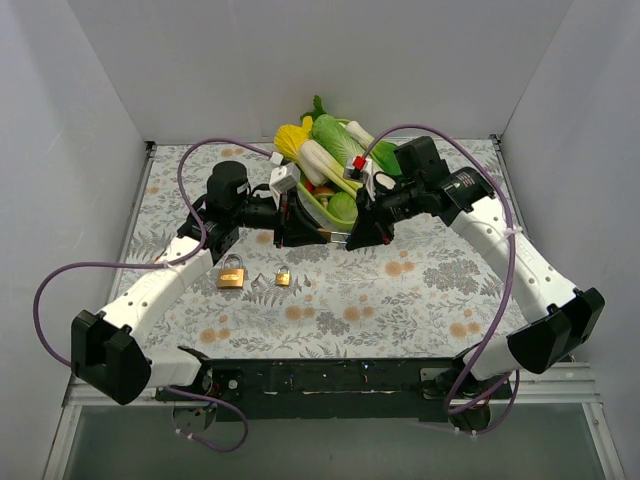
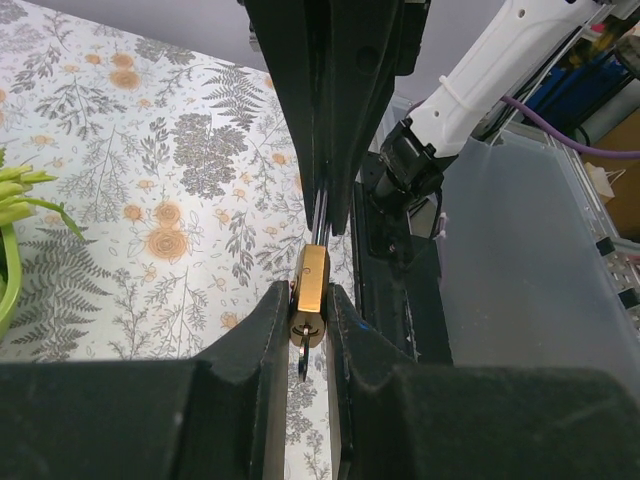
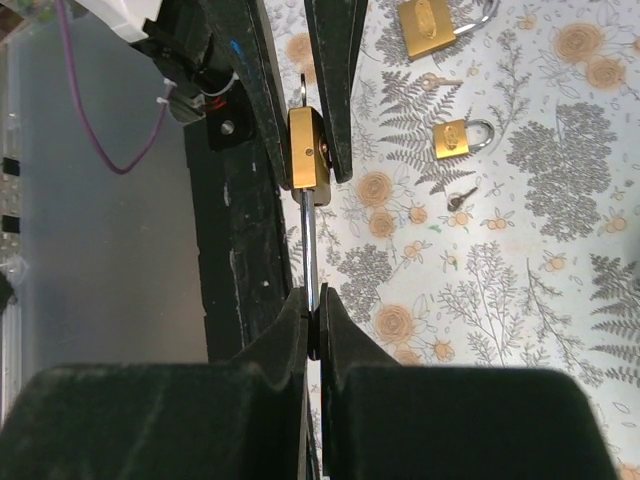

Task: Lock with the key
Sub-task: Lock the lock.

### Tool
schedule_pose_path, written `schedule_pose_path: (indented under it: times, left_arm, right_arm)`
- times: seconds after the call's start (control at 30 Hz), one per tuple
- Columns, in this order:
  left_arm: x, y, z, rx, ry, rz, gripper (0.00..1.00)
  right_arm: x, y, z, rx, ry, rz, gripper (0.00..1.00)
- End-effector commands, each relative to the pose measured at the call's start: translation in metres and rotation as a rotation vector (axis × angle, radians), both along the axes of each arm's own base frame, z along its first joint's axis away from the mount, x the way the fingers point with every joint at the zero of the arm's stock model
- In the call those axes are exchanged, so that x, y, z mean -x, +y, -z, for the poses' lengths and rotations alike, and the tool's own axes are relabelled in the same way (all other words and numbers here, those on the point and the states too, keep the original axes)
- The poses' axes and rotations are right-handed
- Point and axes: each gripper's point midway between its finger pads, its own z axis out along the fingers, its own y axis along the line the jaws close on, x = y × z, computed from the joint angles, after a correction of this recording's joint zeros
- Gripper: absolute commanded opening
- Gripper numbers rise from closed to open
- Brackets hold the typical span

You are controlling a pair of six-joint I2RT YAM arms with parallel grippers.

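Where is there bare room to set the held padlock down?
Free: floral cloth right of the small padlock, between the right arm and the near edge. Crowded: back centre, where the vegetable basket sits behind the left gripper and right gripper; the large padlock and a key lie by the left arm.

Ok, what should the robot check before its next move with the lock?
1. Left gripper clamped on the brass padlock: ok.
2. Right gripper pinching the shackle: ok.
3. Padlock held up off the table: ok.
4. Key in the keyhole: cannot tell; a small dark piece pokes from the padlock's end.
5. Shackle pushed fully in: cannot tell, seen edge-on.
6. Spare padlocks lying apart from the held one: ok.
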Motion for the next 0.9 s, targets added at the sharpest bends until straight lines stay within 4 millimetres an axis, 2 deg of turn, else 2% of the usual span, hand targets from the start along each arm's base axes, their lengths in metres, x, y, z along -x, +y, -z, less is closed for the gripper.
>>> schedule_pose_path:
  times: [0.0, 0.07, 0.33, 0.67, 0.77, 0.87]
  left_arm:
    - [0.015, -0.03, -0.013, 0.049, -0.034, 0.078, 0.0]
    - [0.017, -0.029, -0.014, 0.05, -0.029, 0.096, 0.0]
    - [0.014, -0.033, -0.02, 0.081, 0.004, 0.096, 0.0]
    - [0.002, -0.035, -0.016, 0.063, -0.04, 0.033, 0.0]
    - [0.0, -0.028, -0.008, 0.015, -0.075, 0.018, 0.0]
    - [-0.009, -0.009, -0.004, -0.013, -0.078, -0.036, 0.02]
  right_arm:
    - [0.003, 0.055, -0.054, -0.233, -0.284, -0.15, 0.01]
    - [-0.004, 0.056, -0.055, -0.228, -0.327, -0.129, 0.01]
    - [-0.012, 0.062, -0.063, -0.253, -0.381, -0.096, 0.01]
    - [0.006, 0.064, -0.066, -0.302, -0.305, -0.152, 0.01]
    - [0.006, 0.059, -0.059, -0.268, -0.293, -0.156, 0.01]
    - [0.001, 0.049, -0.054, -0.234, -0.313, -0.132, 0.01]
